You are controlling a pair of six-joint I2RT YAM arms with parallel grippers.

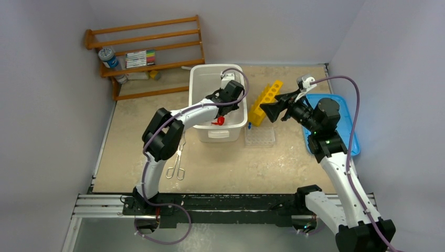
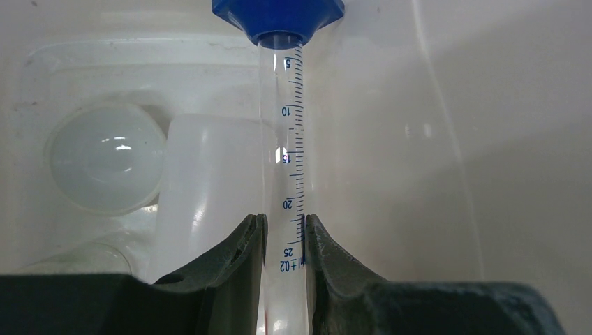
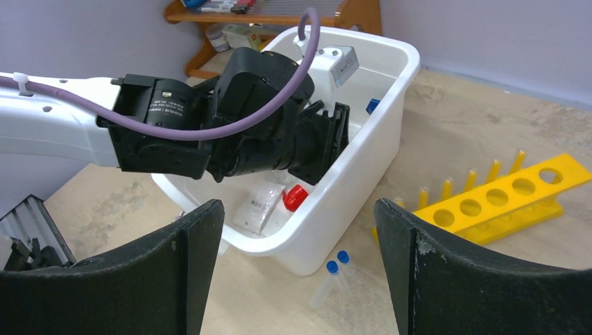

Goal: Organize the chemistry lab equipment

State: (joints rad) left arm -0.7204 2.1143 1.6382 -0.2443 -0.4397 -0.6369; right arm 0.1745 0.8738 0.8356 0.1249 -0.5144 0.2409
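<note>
My left gripper (image 1: 226, 94) is down inside the white bin (image 1: 202, 131). It is shut on the thin clear graduated tube (image 2: 283, 139), whose blue end (image 2: 278, 17) points away from the jaws (image 2: 285, 230). A translucent squeeze bottle (image 2: 202, 188) with a red cap (image 1: 219, 121) lies in the bin beside a round clear dish (image 2: 105, 157). A white packet (image 3: 260, 204) lies by the red cap (image 3: 294, 197). The metal tongs (image 1: 177, 160) lie on the table left of the bin. My right gripper (image 1: 270, 112) is open and empty in the air right of the bin.
A yellow tube rack (image 1: 265, 101) and a clear well plate (image 1: 261, 136) sit right of the bin, with two blue-capped tubes (image 3: 334, 269) beside them. A blue tray (image 1: 349, 136) is at the far right. A wooden shelf (image 1: 147, 52) with markers stands at the back left.
</note>
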